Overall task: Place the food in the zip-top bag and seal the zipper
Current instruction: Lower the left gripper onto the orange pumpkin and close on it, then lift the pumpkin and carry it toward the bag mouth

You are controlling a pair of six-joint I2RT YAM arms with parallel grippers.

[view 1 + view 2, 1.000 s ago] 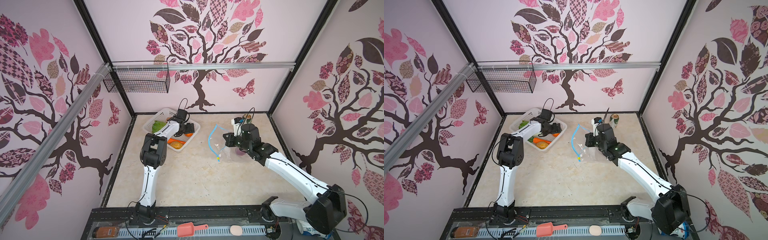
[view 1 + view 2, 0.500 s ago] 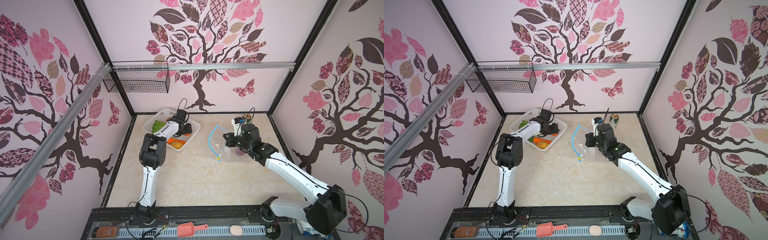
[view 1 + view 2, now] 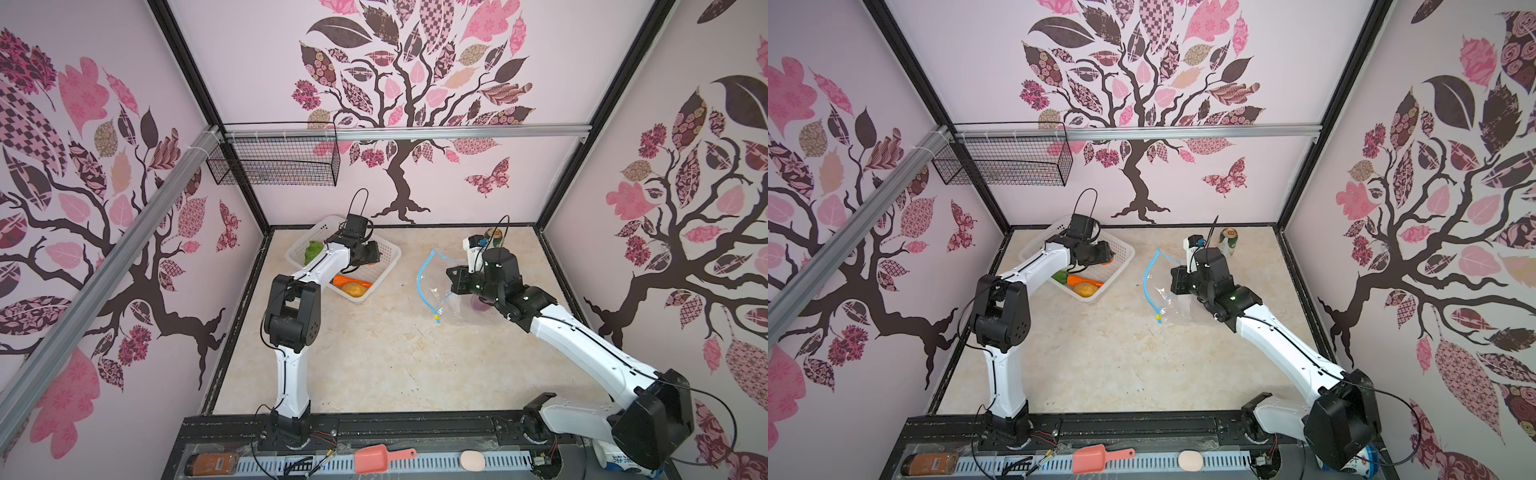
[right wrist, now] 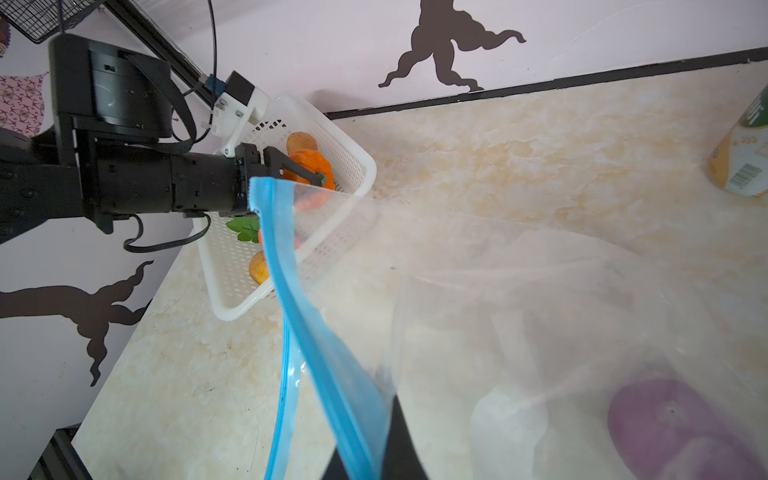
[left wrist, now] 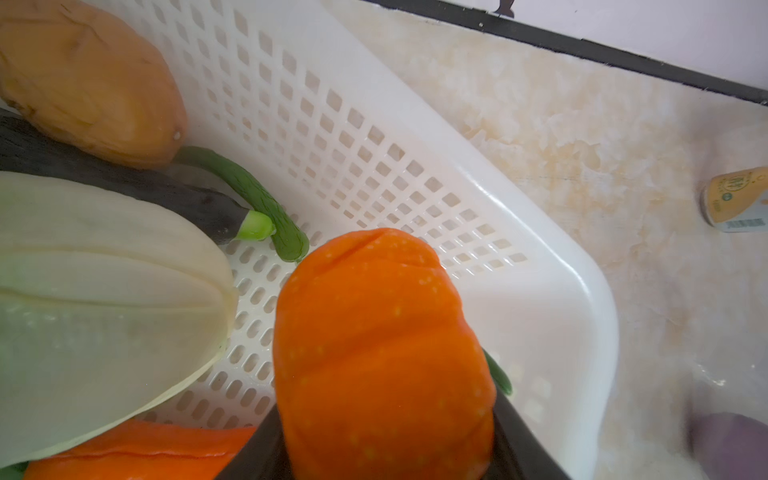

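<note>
My left gripper [image 5: 384,432] is shut on the small orange pumpkin [image 5: 374,332], its black fingers [image 5: 257,453] pressing both sides, inside the white basket [image 5: 457,187]. Around it in the basket lie a napa cabbage [image 5: 95,291], a potato [image 5: 87,79], a dark eggplant [image 5: 124,183] and a carrot [image 5: 137,453]. To the right, my right gripper [image 4: 370,453] is shut on the light-blue zipper [image 4: 299,307] of the clear zip-top bag [image 3: 440,286], holding its mouth up and open toward the basket. A purple onion [image 4: 673,424] lies inside the bag.
A drink can [image 3: 1228,245] stands at the back right, behind the bag. A black wire basket [image 3: 274,164] hangs on the back wall. A pink scoop [image 3: 374,457] and a brown bottle [image 3: 210,463] lie on the front rail.
The left gripper's jaws have closed in on the pumpkin in the basket. The right arm and the bag have stayed where they were.
</note>
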